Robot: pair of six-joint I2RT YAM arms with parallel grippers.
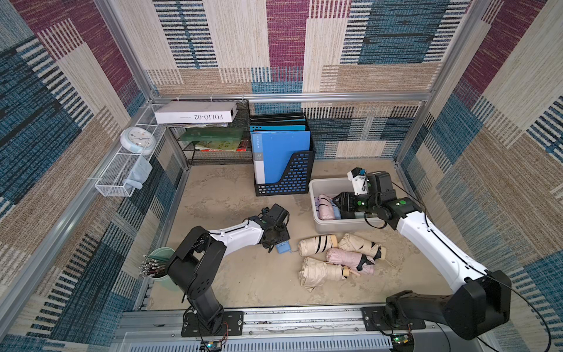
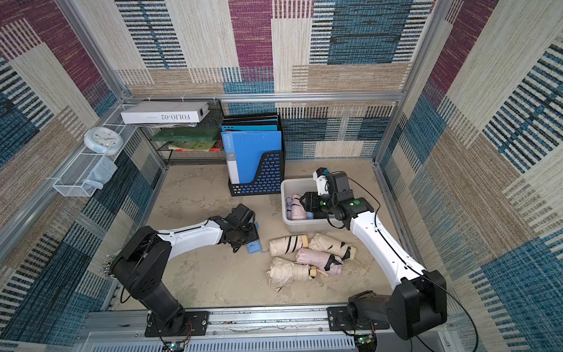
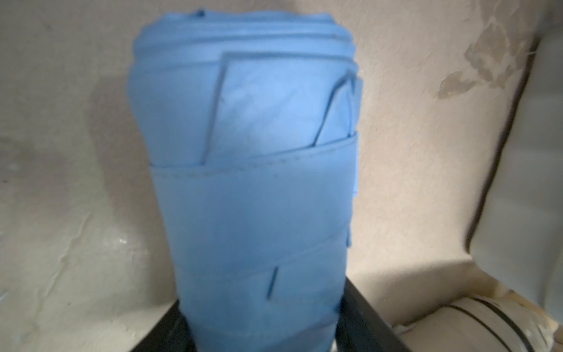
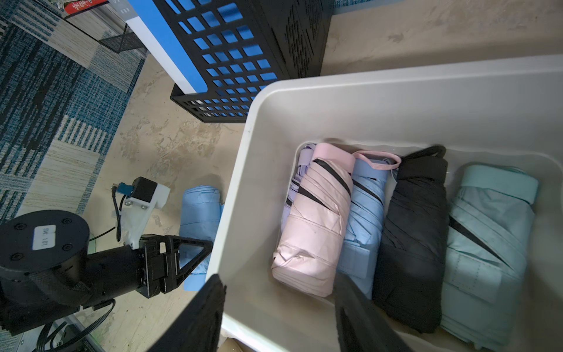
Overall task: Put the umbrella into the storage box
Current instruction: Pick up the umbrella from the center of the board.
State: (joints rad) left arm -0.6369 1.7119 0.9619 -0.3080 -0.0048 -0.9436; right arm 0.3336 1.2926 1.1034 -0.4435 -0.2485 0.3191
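I see the light grey plastic storage box as smooth, with a soft sheen. The blue folded cloth umbrella looks matt, its seams stitched. My beige worktop is rough and blotchy. The black perforated plastic file holder is matt, and the woven carpet on the walls is coarse.
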